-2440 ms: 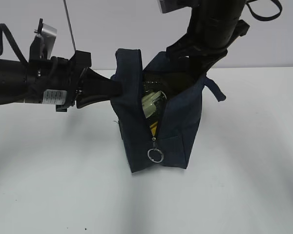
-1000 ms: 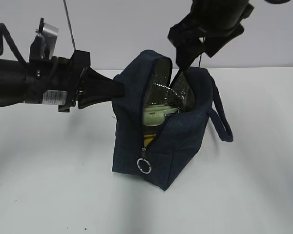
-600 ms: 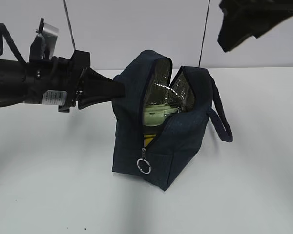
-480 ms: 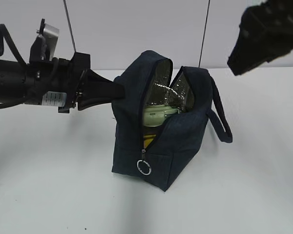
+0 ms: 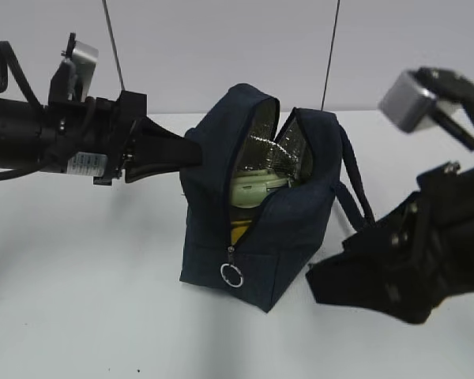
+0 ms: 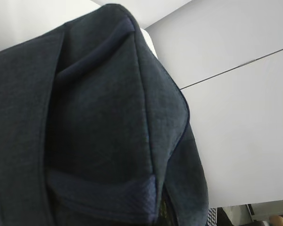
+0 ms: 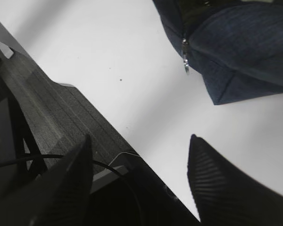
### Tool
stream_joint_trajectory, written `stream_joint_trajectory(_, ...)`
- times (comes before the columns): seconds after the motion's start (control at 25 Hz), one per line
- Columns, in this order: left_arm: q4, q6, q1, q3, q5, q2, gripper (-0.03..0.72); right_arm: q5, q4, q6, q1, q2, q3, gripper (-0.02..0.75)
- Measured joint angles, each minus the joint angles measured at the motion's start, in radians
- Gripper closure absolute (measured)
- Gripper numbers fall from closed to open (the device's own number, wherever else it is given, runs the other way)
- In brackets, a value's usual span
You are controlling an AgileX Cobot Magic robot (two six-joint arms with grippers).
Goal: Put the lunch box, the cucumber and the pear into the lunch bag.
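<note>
The navy lunch bag (image 5: 288, 229) stands open on the white table, its zipper ring pull (image 5: 232, 275) hanging at the front. Inside, the sage-green lunch box (image 5: 253, 188) shows on top and a bit of the yellow pear (image 5: 238, 231) below it. The cucumber is hidden. My left gripper (image 5: 191, 150) is shut on the bag's left upper edge; its wrist view shows navy fabric (image 6: 108, 117) and the white background. My right gripper (image 5: 325, 280) is open and empty, well above the table off the bag's right front corner. In its wrist view (image 7: 139, 146) the bag (image 7: 240, 52) and zipper pull (image 7: 185, 59) lie beyond the fingertips.
The bag's loop handle (image 5: 355, 197) hangs off its right side toward my right arm. The table's front edge and a dark frame with a cable (image 7: 47, 113) show below my right gripper. Two thin seams show in the white wall at the back.
My right gripper left the bag's opening, rose, swung right, then came down off the bag's right front, still well above the table. The bag settled with its mouth open. My left gripper stayed on the bag's edge.
</note>
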Motion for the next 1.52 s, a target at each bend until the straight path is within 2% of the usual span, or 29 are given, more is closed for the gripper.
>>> stream_joint_trajectory(0.2,-0.007,0.0,0.0,-0.002,0.017,0.027,0.704,-0.066,0.366,-0.413,0.0,0.0,0.136,0.256)
stream_joint_trajectory(0.28,-0.016,0.0,0.0,-0.002,0.019,0.038,0.704,-0.066,0.467,-0.52,0.0,0.0,0.165,0.257)
stream_joint_trajectory(0.56,0.013,0.0,0.0,-0.003,0.022,0.043,0.675,-0.067,0.529,-0.608,0.0,0.0,0.176,0.258)
stream_joint_trajectory(0.64,0.032,0.008,0.0,-0.003,0.022,0.043,0.637,-0.068,0.565,-0.608,0.0,0.0,0.176,0.258)
stream_joint_trajectory(0.84,0.051,0.077,0.0,-0.003,0.022,0.043,0.48,-0.079,0.678,-0.612,0.0,0.0,0.176,0.259)
stream_joint_trajectory(0.96,0.065,0.097,0.0,-0.003,0.009,0.043,0.444,-0.081,0.671,-0.624,0.0,0.0,0.176,0.259)
stream_joint_trajectory(1.12,0.077,0.099,0.0,-0.003,-0.009,0.043,0.44,-0.081,0.622,-0.667,0.0,0.003,0.176,0.259)
stream_joint_trajectory(1.32,0.079,0.1,0.0,-0.003,-0.019,0.043,0.442,-0.081,0.644,-0.863,0.0,0.084,0.217,0.279)
stream_joint_trajectory(1.4,0.079,0.1,0.0,-0.003,-0.019,0.043,0.444,-0.082,0.707,-0.979,0.0,0.134,0.246,0.29)
stream_joint_trajectory(1.52,0.079,0.1,0.0,-0.003,-0.019,0.043,0.445,-0.082,0.865,-1.208,0.008,0.223,0.28,0.296)
